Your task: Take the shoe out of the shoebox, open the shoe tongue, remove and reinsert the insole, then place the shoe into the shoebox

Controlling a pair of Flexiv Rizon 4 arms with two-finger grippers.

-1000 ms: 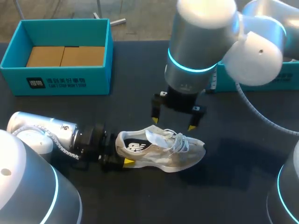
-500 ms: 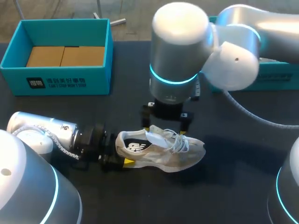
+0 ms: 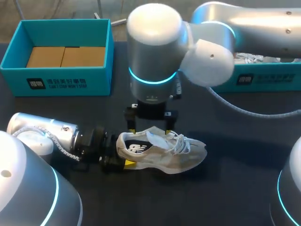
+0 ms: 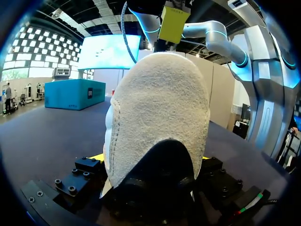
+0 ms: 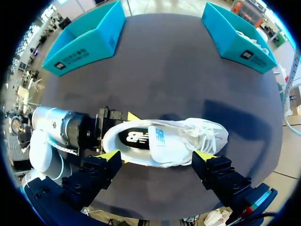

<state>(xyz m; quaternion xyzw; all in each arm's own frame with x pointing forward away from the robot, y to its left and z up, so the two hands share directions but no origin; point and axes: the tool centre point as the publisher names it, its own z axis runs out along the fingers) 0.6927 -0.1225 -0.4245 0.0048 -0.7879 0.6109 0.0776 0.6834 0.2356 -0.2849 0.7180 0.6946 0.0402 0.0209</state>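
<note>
At 10 o'clock of the surface point(image 3: 235, 188), left box point(image 3: 56, 77), open-topped, cardboard point(image 3: 66, 56) on its floor. At 8 o'clock, left tool point(image 3: 116, 154), clamped on the heel of the shoe point(image 3: 160, 153). Near the middle, on the surface and outside both boxes, sole down, toe toward 3 o'clock, a white flap point(image 3: 157, 137) up out of the opening: tongue or insole, hard to tell. Just above that opening, right tool point(image 3: 149, 131), spread wide, gripping nothing. At 2 o'clock, right box point(image 3: 263, 80), a white thing point(image 3: 249, 57) inside.

Likely trouble: coming down off-line and catching the laces point(image 3: 181, 141) or collar instead of the flap; knocking the left tool, so close at the heel; tugging hard enough to slip the shoe from its clamp and skid it toward 3 o'clock.

Count: two boxes, one shoe on the surface, one flap, two tools, one white thing in the right box.
</note>
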